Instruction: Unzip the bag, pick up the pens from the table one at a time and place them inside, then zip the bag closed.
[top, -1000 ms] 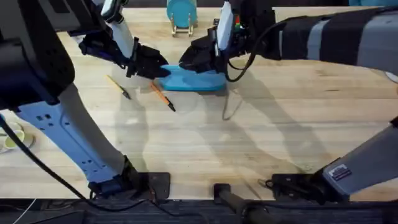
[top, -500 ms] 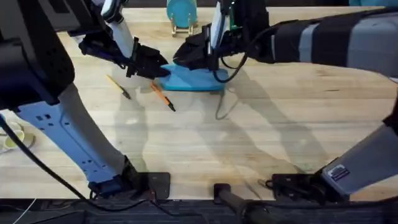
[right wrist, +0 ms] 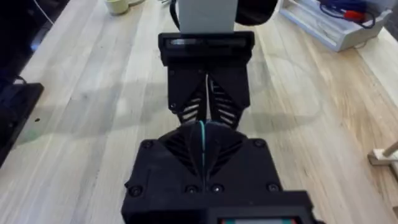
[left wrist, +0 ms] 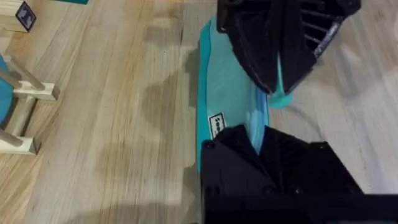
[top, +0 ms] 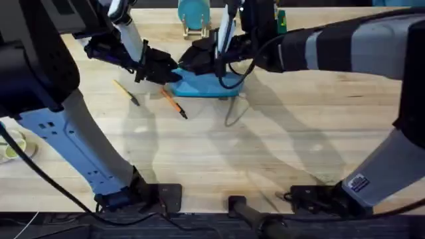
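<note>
The light blue bag (top: pixel 214 85) lies at the far middle of the table (top: pixel 265 153). My left gripper (top: pixel 166 72) is shut on the bag's left end, and the left wrist view shows the bag (left wrist: pixel 227 106) pinched there by the left gripper (left wrist: pixel 260 132). My right gripper (top: pixel 188 64) sits over the bag's top near that same end, almost nose to nose with the left one. It is shut on the zipper, a thin teal strip between the right gripper's (right wrist: pixel 203 142) fingers. The orange pen (top: pixel 174 103) and the tan pen (top: pixel 126 91) lie on the wood left of the bag.
A round teal disc on a wooden stand (top: pixel 194 14) stands just behind the bag. A cup (top: pixel 10 149) sits at the table's left edge. A clear tray (right wrist: pixel 336 25) with small items shows in the right wrist view.
My right gripper has slid left along the bag's top toward the left gripper. The left gripper and both pens have stayed put.
</note>
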Available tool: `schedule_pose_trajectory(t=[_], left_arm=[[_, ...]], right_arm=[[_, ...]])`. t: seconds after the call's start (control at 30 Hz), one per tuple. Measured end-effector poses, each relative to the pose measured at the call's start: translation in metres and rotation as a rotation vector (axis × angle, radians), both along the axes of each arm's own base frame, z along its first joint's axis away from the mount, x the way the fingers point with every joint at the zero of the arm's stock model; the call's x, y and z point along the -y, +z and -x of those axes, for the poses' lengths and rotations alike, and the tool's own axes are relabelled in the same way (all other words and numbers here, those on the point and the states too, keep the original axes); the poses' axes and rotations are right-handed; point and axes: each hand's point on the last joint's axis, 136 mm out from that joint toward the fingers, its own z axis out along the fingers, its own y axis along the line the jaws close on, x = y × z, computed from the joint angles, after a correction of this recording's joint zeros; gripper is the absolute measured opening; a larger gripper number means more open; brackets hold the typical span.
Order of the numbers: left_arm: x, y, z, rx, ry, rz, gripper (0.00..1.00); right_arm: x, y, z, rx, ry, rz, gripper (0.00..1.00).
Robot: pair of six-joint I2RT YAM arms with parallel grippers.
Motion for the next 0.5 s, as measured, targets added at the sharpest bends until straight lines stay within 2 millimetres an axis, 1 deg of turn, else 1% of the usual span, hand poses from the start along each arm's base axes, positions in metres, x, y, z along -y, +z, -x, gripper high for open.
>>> schedule_pose_trajectory(t=[0.33,0.5], left_arm=[[0.000,0.000,0.000,0.000,0.000,0.000,0.041],[0.000,0.000,0.000,0.000,0.000,0.000,0.041]], right_arm=[[-0.013,0.001,0.006,0.018,0.001,0.004,0.030],[-0.014,0.000,0.005,0.022,-0.009,0.009,0.030]])
